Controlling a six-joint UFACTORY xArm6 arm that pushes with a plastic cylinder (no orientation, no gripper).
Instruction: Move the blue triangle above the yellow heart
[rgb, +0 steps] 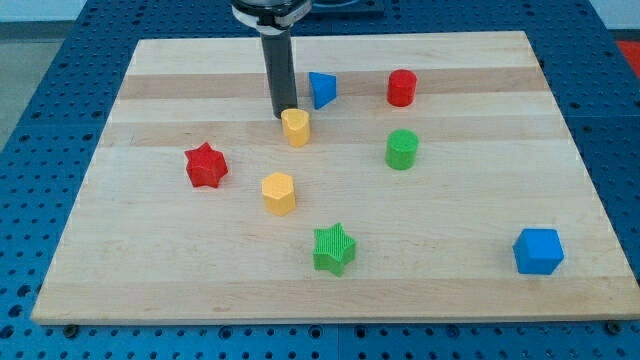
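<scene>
Blue triangle (321, 89) sits up and right of yellow heart (295, 127), near. My tip (284, 116) touches heart's top-left. No pincer, just rod. Triangle needs small nudge left.

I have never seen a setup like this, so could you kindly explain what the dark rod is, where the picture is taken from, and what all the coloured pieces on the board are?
The dark rod is the end of a robot arm; it has no gripper and holds nothing, it only pushes. My tip rests at the upper left edge of one yellow block, probably the yellow heart. The single camera looks down at a wooden board. The blue triangle sits just right of the rod. Also there: a red cylinder, a green cylinder, a red star, a second yellow block, a green star and a blue cube.
</scene>
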